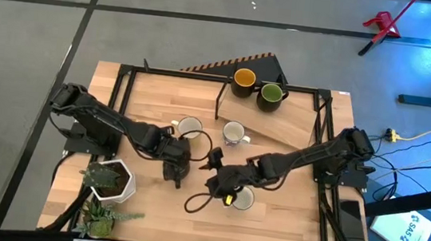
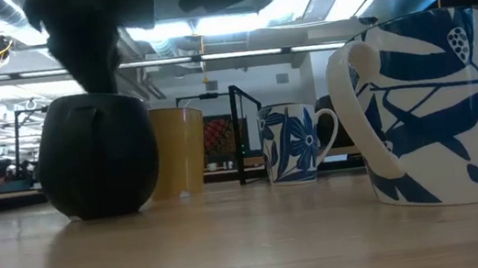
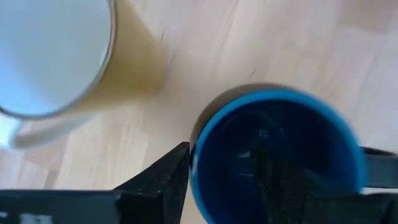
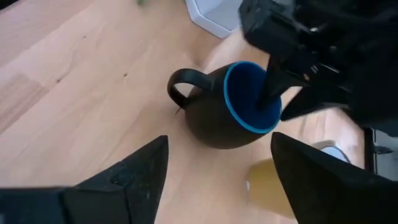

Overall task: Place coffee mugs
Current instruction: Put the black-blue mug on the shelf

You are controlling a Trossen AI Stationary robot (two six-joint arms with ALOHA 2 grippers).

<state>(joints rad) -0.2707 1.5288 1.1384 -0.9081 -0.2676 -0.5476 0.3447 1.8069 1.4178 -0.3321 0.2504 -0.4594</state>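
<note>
A dark mug with a blue inside (image 4: 217, 118) stands on the table, with its handle (image 4: 181, 81) to one side. It also shows in the low view (image 2: 99, 157). My left gripper (image 1: 174, 169) is over it and opening at its rim. My right gripper (image 1: 220, 187) is open and empty just to the mug's right; its fingers show in the right wrist view (image 4: 217, 171), pointing at the mug. A cream mug (image 1: 189, 127), a white-and-blue flowered mug (image 1: 234, 133) and another white mug (image 1: 241, 197) stand on the table. A yellow-inside mug (image 1: 244, 78) and an olive green mug (image 1: 270, 96) stand on a raised board. My left gripper has let go of the dark mug's wall at the blue rim (image 3: 194, 155), one finger (image 3: 267, 180) inside the mug and one finger (image 3: 165, 180) outside. The fingers come from above, pointing down. The mug stands upright with its bottom (image 2: 106, 210) on the table.
A white hexagonal plant pot (image 1: 113, 180) stands at the near left, with another plant (image 1: 97, 219) in front of it. A black cable loop (image 1: 195, 203) lies near my right gripper. A black frame (image 1: 220, 79) rims the table, and the tilted wooden board (image 1: 288, 120) takes the far right.
</note>
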